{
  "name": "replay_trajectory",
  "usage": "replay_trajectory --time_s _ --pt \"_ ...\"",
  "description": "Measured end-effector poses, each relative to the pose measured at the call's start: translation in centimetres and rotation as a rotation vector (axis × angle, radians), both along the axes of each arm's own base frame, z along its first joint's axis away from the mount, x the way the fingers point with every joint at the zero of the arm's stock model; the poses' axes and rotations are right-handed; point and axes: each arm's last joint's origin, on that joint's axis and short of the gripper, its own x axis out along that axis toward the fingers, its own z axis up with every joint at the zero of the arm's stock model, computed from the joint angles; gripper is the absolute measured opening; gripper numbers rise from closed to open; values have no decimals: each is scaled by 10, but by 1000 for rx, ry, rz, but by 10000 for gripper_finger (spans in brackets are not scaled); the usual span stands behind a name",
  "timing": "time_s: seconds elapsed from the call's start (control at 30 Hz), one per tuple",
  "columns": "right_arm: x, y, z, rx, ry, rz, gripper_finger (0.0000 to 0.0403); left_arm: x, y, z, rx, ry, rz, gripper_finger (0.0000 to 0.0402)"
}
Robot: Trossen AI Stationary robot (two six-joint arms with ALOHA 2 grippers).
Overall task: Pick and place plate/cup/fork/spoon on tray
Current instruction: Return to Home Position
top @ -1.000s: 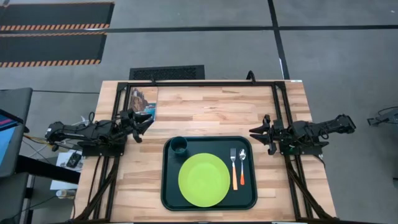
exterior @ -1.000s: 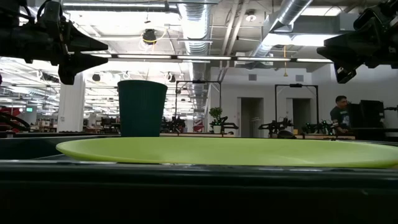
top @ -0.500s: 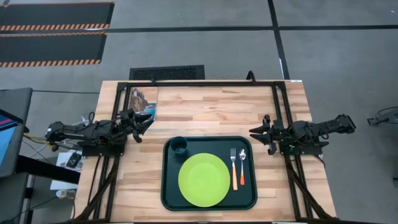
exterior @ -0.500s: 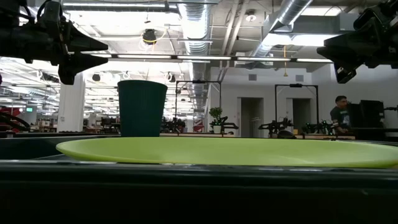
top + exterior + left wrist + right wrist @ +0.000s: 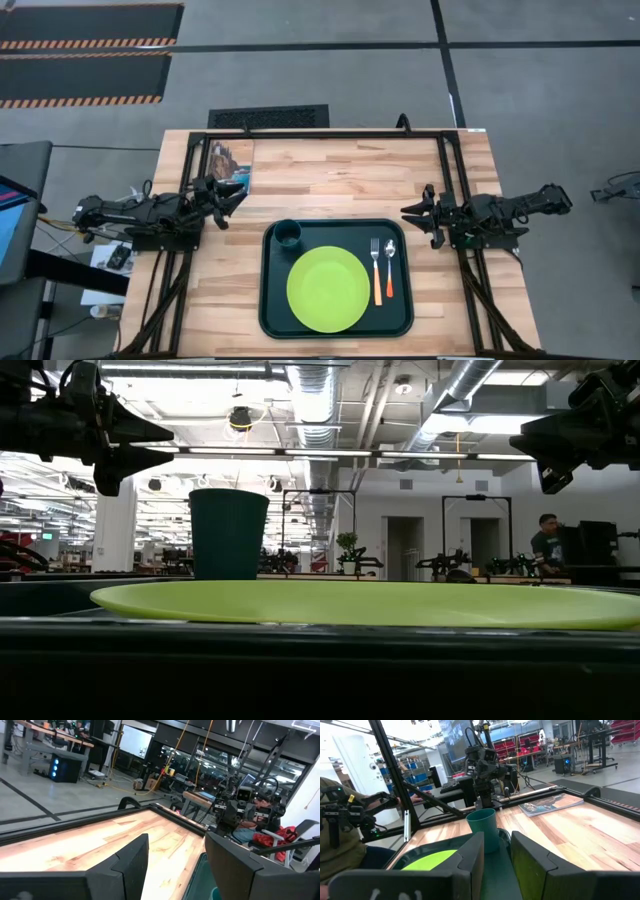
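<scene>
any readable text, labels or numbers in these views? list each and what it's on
None can be read.
booklet at the table's far left corner: a picture cover, any print too small to read.
small green sign in the room behind, low view: too blurred to read.
tray, plate, cup, fork, spoon: no markings visible.

High view looks straight down; low view sits at worktop (image 5: 330,175) level; both share the plate (image 5: 328,289) (image 5: 360,604).
</scene>
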Motion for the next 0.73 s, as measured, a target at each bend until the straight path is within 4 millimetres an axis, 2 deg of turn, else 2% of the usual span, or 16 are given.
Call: replay_trajectory --time_s 0.73 --pt "0 0 0 0 0 0 123 0 0 0 -3 -1 0 184"
